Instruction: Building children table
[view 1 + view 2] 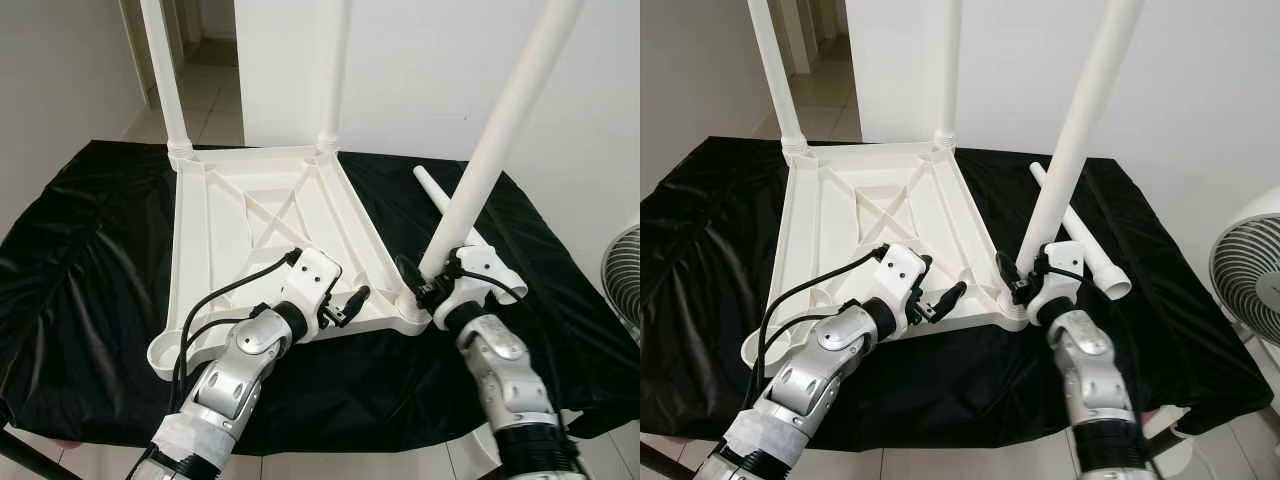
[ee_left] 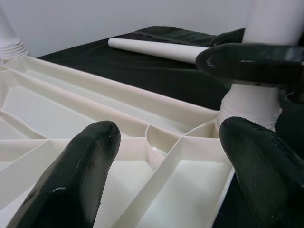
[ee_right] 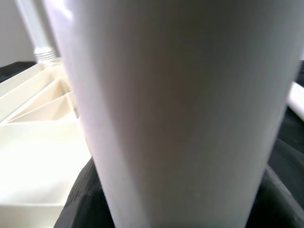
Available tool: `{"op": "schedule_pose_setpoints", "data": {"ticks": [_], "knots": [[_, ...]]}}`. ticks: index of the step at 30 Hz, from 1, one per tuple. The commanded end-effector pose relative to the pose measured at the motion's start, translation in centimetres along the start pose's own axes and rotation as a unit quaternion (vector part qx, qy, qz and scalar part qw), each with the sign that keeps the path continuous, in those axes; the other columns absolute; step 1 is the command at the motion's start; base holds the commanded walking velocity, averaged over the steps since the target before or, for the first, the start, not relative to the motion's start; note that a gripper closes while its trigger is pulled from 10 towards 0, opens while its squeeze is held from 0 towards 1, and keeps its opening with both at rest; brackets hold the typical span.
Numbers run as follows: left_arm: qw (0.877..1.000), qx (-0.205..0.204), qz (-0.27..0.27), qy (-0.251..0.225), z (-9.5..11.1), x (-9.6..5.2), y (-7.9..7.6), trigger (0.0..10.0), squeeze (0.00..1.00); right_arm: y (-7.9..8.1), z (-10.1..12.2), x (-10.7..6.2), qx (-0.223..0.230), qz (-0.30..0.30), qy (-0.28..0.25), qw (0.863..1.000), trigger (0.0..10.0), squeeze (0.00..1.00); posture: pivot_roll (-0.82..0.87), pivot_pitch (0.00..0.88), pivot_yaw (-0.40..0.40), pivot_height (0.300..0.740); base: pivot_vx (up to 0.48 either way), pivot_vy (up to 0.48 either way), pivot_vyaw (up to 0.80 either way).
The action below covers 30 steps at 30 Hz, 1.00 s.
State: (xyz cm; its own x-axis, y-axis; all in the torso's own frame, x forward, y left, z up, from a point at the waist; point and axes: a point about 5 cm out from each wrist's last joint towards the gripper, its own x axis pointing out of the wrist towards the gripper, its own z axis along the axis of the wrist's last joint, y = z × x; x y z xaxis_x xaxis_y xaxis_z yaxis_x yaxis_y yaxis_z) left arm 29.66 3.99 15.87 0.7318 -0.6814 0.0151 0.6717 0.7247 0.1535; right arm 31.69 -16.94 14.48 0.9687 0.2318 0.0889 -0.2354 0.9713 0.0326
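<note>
No legible text, labels, brand marks, numbers or signs in any view. White plastic tabletop (image 1: 262, 235): moulded ribs only, no lettering seen. White legs (image 1: 500, 140): plain surface. Black cloth (image 1: 80, 290): unmarked. Fan (image 1: 1250, 270): no badge readable. Robot arm housings: no readable print.

All three upright table legs (image 1: 495, 150) run off the top edge, their ends unseen.
</note>
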Motion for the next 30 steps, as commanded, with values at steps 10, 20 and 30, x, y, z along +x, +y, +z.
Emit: {"op": "schedule_pose_setpoints", "data": {"ticks": [10,20,30], "knots": [[1.000,-0.006,-0.026,0.012,-0.4,-0.5,-0.5,10.0,0.00,2.1,-2.9,-0.3,0.048,-0.191,0.050,0.979,0.0,0.00,-0.02,0.049,0.003,0.740,0.000,0.000,0.00],[0.999,-0.005,-0.031,0.011,-0.2,-0.3,-0.6,10.0,0.00,2.6,-2.4,-0.1,0.042,-0.187,0.040,0.981,1.4,0.00,-0.02,0.044,0.006,0.740,0.000,0.000,0.00],[1.000,-0.009,-0.025,0.008,0.0,-0.2,-0.5,10.0,0.00,0.5,-1.3,0.0,0.018,-0.139,0.029,0.990,10.0,1.00,-0.03,0.045,0.000,0.740,0.000,0.000,0.00]]}}
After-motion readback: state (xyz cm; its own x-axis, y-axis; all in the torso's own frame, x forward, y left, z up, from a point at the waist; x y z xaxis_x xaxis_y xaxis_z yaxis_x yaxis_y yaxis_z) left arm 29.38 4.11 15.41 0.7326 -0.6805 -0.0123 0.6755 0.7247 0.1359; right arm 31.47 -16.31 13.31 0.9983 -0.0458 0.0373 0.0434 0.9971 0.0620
